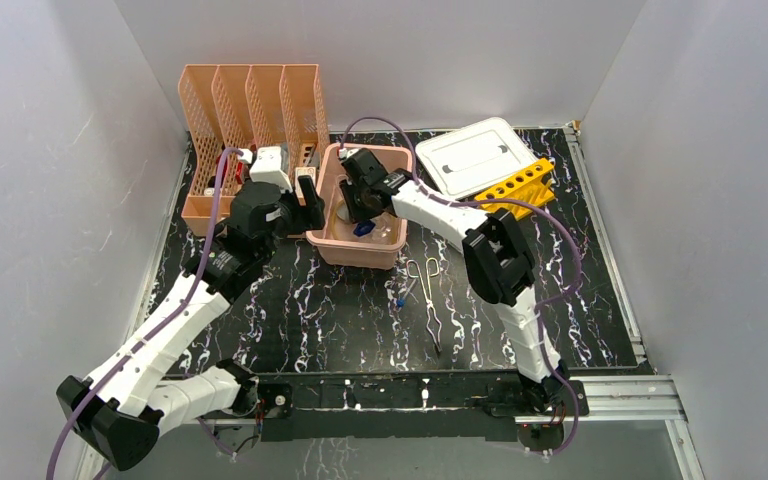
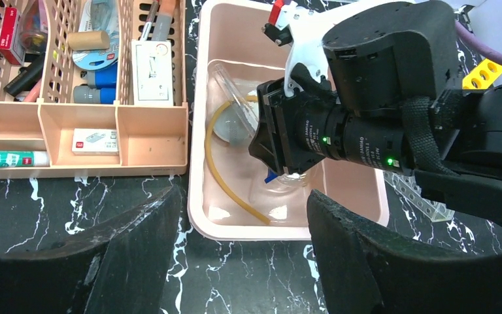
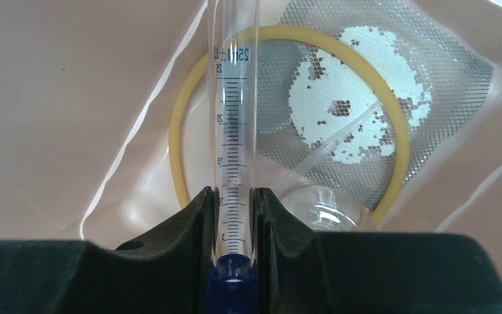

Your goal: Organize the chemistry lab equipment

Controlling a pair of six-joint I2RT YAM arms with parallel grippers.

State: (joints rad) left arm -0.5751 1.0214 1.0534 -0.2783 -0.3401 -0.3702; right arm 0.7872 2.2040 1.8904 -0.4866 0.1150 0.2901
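One graduated cylinder, gripped low inside the pink tub

The right end effector pinches the clear, slick glass cylinder just above its blue foot, over the looped yellow rubber tube and a wire gauze with a chalky white centre. I'd lower it slowly, clear of the other glassware, and release only once it rests steady. The left end effector hangs wide open at the tub's near rim — empty.
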